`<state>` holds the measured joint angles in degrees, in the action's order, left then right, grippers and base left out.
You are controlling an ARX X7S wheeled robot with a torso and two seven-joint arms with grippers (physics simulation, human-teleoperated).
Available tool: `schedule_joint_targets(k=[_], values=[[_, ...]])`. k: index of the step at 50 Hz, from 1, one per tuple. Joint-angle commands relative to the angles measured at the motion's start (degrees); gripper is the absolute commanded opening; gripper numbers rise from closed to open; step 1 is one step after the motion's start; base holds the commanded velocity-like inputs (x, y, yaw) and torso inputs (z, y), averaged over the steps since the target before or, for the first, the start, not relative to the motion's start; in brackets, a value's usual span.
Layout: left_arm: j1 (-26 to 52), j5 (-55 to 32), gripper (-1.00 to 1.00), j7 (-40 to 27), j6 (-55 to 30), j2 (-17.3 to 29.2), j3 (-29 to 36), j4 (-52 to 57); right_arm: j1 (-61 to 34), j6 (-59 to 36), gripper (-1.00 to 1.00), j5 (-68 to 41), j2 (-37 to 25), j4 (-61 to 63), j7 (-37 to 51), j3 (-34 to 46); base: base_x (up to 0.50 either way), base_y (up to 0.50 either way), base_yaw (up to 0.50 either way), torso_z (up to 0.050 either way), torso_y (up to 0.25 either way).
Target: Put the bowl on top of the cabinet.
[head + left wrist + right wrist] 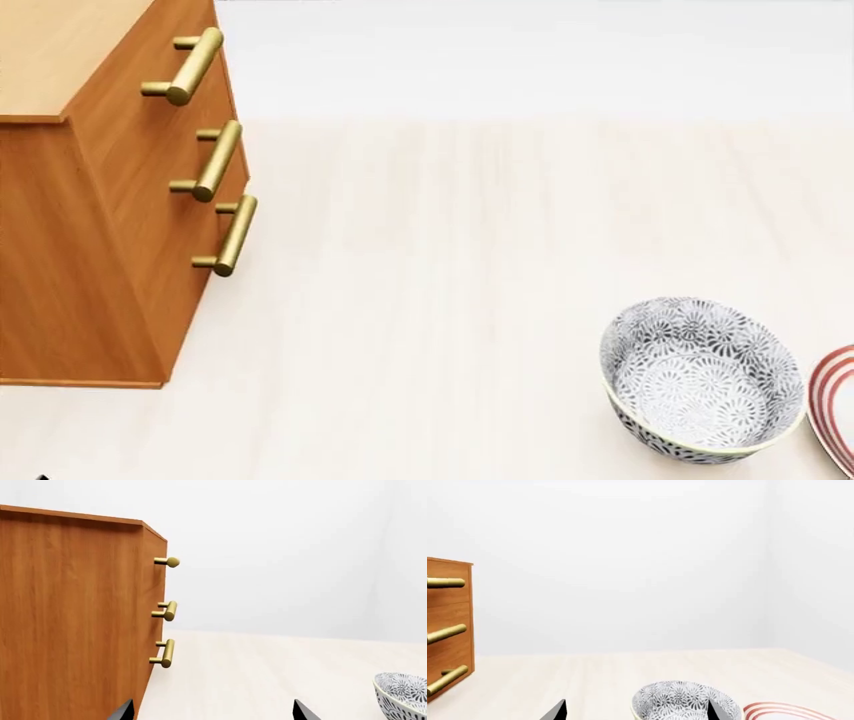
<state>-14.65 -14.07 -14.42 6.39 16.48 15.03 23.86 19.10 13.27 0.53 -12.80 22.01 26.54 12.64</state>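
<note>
Overhead, pale wood floor (pixel 441 250) with cabinet (pixel 94 250), bowl (pixel 697 380); white walls (pixel 627 555)

Bare simulated room.
Blank white walls, pale wood floor (pixel 507 250), one orange-brown cabinet (pixel 94 250), patterned bowl (pixel 698 378).

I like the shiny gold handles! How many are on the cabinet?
3, all on the cabinet front: top handle, middle handle, bottom handle, stacked one below another. None seem hidden.
</note>
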Motion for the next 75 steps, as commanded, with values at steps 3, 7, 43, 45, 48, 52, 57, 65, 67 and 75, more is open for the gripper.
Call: schedule_joint_targets(k=[3,7,43,45,48,52,57,65,67,75], values=[[0.27,-0.29,1.00,-0.14,0.15,0.32,0.36,-0.27,0.02,-0.03,1.00,-0.35,-0.43,0.19,0.46,0.22,0.00,0.00,0.00,0.050,0.000],[0.23,-0.19,1.00,-0.27,0.27,0.41,0.47,-0.24,-0.16,-0.19,1.00,-0.31,-0.54,0.04,0.52,0.39,0.00,0.00,0.00,0.050,0.000],[0.14,2.87,1.00,-2.26,0.14,0.96,2.30,0.46,-0.31,0.03,1.00,-0.11,-1.56,-0.05,1.34,1.59,0.03,0.00,0.00,0.030,0.000],[0.06,2.74,1.00,-2.22,0.46,1.03,2.32,0.49,-0.30,0.02,1.00,-0.22,-1.63,-0.01,1.35,1.62,0.16,0.00,0.00,0.000,0.000],[0.23,2.68,1.00,-2.32,0.37,1.01,2.39,0.30,-0.22,0.19,1.00,-0.13,-1.73,0.02,1.48,1.68,0.18,0.00,0.00,0.000,0.000],[0.37,2.51,1.00,-2.33,0.39,1.07,2.52,0.17,-0.20,0.32,1.00,0.06,-1.83,-0.03,1.64,1.81,0.23,0.00,0.00,0.000,0.000],[0.44,2.42,1.00,-2.35,0.56,1.17,2.65,0.09,-0.25,0.41,1.00,-0.01,-1.95,-0.05,1.77,1.90,0.26,0.00,0.00,0.000,0.000],[0.46,2.17,1.00,-2.42,0.74,1.35,2.75,0.09,-0.29,0.49,1.00,0.23,-2.11,-0.15,2.04,2.15,0.26,0.00,0.00,0.000,0.000],[0.44,2.11,1.00,-2.46,0.78,1.39,2.75,0.12,-0.33,0.47,1.00,0.29,-2.14,-0.19,2.11,2.21,0.26,0.00,0.00,0.000,0.000],[0.53,1.97,1.00,-2.59,0.82,1.52,2.89,0.03,-0.50,0.58,1.00,0.71,-1.86,-0.33,3.20,1.90,0.22,0.00,0.00,0.000,0.000]])
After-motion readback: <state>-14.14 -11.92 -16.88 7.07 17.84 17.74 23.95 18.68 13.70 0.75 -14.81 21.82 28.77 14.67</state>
